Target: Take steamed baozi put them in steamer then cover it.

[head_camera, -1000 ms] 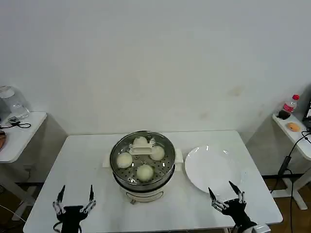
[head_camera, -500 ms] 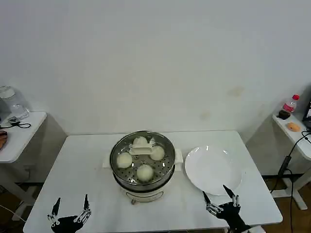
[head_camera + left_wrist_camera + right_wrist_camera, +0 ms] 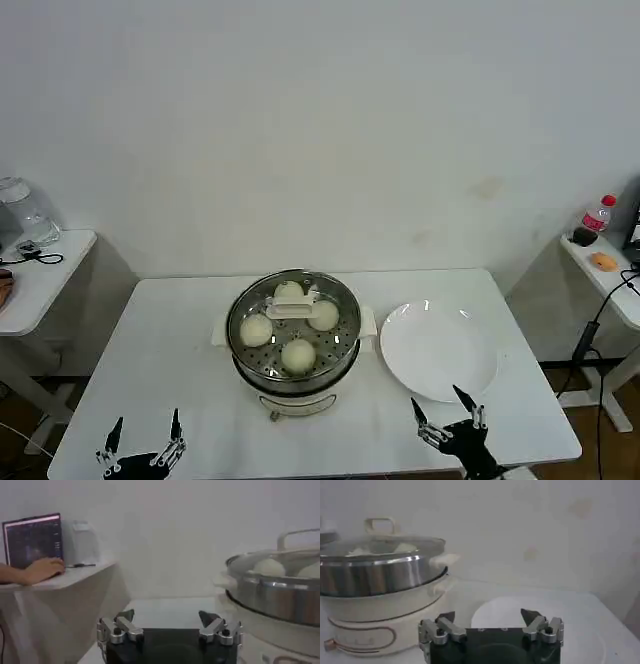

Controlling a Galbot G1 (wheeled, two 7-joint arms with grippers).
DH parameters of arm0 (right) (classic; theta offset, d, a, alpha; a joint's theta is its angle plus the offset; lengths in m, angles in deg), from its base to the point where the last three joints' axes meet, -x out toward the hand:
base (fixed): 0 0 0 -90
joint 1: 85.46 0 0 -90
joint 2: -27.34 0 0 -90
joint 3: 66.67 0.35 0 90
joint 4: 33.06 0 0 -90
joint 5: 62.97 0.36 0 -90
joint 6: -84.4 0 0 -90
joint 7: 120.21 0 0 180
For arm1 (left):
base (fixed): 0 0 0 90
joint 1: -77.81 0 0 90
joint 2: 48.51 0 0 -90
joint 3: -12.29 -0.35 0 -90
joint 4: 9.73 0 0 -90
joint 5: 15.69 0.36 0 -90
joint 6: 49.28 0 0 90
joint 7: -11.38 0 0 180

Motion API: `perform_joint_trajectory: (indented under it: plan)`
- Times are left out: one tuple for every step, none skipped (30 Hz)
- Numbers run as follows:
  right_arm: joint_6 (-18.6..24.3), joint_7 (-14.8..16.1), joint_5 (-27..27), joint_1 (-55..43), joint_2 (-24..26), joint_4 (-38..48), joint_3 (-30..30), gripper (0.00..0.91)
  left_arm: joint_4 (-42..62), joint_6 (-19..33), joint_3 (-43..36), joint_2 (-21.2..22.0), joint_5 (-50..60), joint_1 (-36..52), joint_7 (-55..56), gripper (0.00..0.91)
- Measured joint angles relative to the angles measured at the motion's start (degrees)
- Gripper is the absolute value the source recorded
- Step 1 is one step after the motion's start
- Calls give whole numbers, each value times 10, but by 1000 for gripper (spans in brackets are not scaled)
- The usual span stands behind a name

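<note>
Head view: cover (image 3: 293,322) sits level on steamer (image 3: 296,372), its handle's (image 3: 293,307) long axis running 9-to-3 above four baozi (image 3: 299,354). Left gripper (image 3: 144,440) at 7 o'clock and right gripper (image 3: 442,414) at 5, near the plate (image 3: 438,352), both splayed, holding nothing.

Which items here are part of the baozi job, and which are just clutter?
Job: baozi, steamer, cover, plate, left gripper and right gripper.
Clutter: red-capped bottle, jar, laptop on side tables.
</note>
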Motion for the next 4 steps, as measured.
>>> perform_joint_trajectory:
  plan:
    - [0, -1, -1, 0, 0, 0, -1, 907, 1, 0, 0, 0, 0, 0, 0, 907]
    - [-1, -2, -2, 0, 0, 0, -3, 907, 1, 0, -1, 0, 0, 0, 0, 907]
    - [-1, -2, -3, 0, 0, 0, -3, 907, 1, 0, -1, 0, 1, -1, -1, 907]
    - [-1, -3, -4, 0, 0, 1, -3, 907, 1, 0, -2, 0, 1, -1, -2, 907]
